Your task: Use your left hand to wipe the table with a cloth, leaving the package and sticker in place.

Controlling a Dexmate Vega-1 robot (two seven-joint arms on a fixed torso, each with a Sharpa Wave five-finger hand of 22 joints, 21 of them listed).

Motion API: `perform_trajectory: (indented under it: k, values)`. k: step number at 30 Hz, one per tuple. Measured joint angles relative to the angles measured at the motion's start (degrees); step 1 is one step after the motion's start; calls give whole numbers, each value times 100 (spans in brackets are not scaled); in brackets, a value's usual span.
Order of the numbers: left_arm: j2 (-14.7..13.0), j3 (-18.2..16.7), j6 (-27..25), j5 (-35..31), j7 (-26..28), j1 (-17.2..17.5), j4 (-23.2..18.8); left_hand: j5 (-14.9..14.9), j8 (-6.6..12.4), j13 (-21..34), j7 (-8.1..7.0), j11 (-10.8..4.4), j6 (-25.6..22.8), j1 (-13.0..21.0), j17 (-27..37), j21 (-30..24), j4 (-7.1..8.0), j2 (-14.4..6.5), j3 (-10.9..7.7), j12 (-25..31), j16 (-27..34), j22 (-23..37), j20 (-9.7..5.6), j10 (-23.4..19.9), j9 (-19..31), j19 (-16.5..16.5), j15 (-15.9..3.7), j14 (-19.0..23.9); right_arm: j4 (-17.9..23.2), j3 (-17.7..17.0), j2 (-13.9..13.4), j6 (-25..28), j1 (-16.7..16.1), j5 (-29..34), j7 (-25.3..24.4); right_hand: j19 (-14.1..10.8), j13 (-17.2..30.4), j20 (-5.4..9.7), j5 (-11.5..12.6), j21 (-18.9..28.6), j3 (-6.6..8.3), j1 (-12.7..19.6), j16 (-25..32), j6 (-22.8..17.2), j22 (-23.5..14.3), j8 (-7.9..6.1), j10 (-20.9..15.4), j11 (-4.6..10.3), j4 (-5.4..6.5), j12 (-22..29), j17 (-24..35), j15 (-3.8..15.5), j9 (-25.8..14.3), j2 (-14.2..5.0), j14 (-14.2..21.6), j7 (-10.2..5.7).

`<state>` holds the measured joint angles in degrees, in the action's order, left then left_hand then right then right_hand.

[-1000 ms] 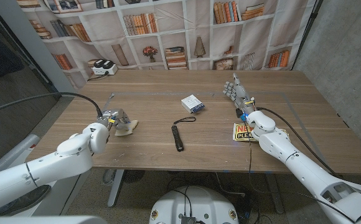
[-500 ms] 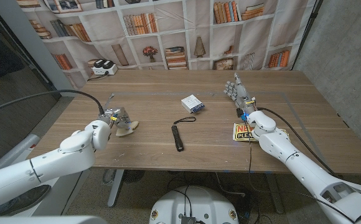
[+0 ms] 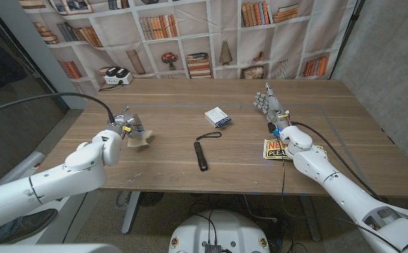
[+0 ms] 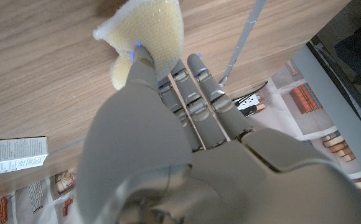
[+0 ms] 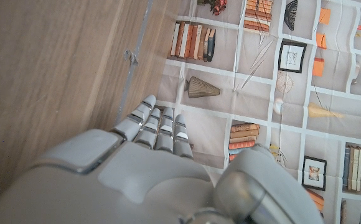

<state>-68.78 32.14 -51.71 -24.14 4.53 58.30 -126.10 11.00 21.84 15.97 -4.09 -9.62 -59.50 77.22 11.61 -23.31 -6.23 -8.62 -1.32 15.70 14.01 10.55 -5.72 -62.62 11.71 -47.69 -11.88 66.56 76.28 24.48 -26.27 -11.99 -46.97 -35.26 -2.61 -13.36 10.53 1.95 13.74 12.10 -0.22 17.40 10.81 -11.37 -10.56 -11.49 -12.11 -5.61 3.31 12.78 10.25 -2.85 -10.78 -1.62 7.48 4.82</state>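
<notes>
Left robot hand (image 3: 122, 128) grasps cloth (image 3: 138, 140), raised just above desk (image 3: 169, 169) at left side. Package (image 3: 218, 117) sits centre, well apart. Sticker (image 3: 277, 150) partly hidden under right arm. Right robot hand (image 3: 266, 104) released, fingers straight, prob. parked clear.

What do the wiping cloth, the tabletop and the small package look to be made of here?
Cloth: pale yellow and nubby, likely a microfibre or sponge-like textile; it bunches softly where the left robot hand holds it.
Table: wood or wood-look laminate with a matte finish; brown grain streaks run along it.
Package: apparently printed cardboard; a white box with crisp, straight edges.
</notes>
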Motion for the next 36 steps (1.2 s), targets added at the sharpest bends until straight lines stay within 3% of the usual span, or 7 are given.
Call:
perform_trajectory:
  k: [9,17,21,22,28,31,36]
  values:
    - [-76,-256,-18,52,295,183,-42,-8,13,39,1,-9,1,0,28,0,0,0,1,0,-2,0,0,-9,-15,0,0,0,-17,-1,8,-17,-12,-11,23,0,0,0,0,0,0,0,0,0,0,0,-23,-23,0,0,0,-30,0,0,31,0]
    - [10,-348,371,116,549,164,248,10,13,89,-10,-11,-11,0,29,0,1,0,1,-2,-27,-1,-2,-10,-14,3,-1,1,-20,-1,11,-27,-25,-18,30,-1,0,-1,0,0,0,25,0,1,0,0,-31,-30,1,0,0,-31,0,-25,32,-1]
    - [140,-280,371,116,549,-32,510,10,12,121,-19,-12,-20,0,48,1,1,0,1,-3,-29,-1,-2,-11,-13,46,-20,20,-20,-1,11,-34,-25,-26,18,-21,0,-21,0,0,0,23,0,1,1,0,-31,-30,1,0,0,-30,0,-23,33,-1]
    - [181,-249,847,59,578,-92,581,10,12,128,-19,-12,-20,0,49,0,1,0,1,-3,-34,-1,-2,-11,-13,47,-20,20,-3,-14,9,-37,-68,-28,11,-21,0,-21,0,0,0,23,0,1,1,0,-31,-30,1,0,0,-30,0,-23,33,-1]
    - [419,-84,1354,-100,472,-425,953,7,11,169,-19,-39,-20,0,53,1,1,0,1,-3,-34,7,-1,12,-11,46,-20,20,31,-38,2,-69,-114,-42,-29,-21,0,-21,0,0,-17,23,0,1,1,0,-31,-30,-15,0,0,-30,0,-23,33,-1]
    - [549,14,1354,-100,472,-610,1145,6,8,173,-19,-39,-20,0,53,1,1,0,1,-3,-35,27,-1,11,-10,46,-20,20,50,-49,-1,-96,-135,-47,-70,-21,0,-21,0,0,-6,23,0,1,1,0,-31,-30,-26,0,0,-30,0,-23,33,-1]
    - [764,164,1974,-385,304,-893,1440,5,45,203,-19,-40,-20,0,79,1,1,0,1,-4,-38,26,30,9,-10,77,-20,20,145,-111,-30,-129,-229,-55,-118,-21,0,-21,-44,0,0,45,0,1,1,0,-31,-30,-32,0,0,-30,0,-45,33,-1]
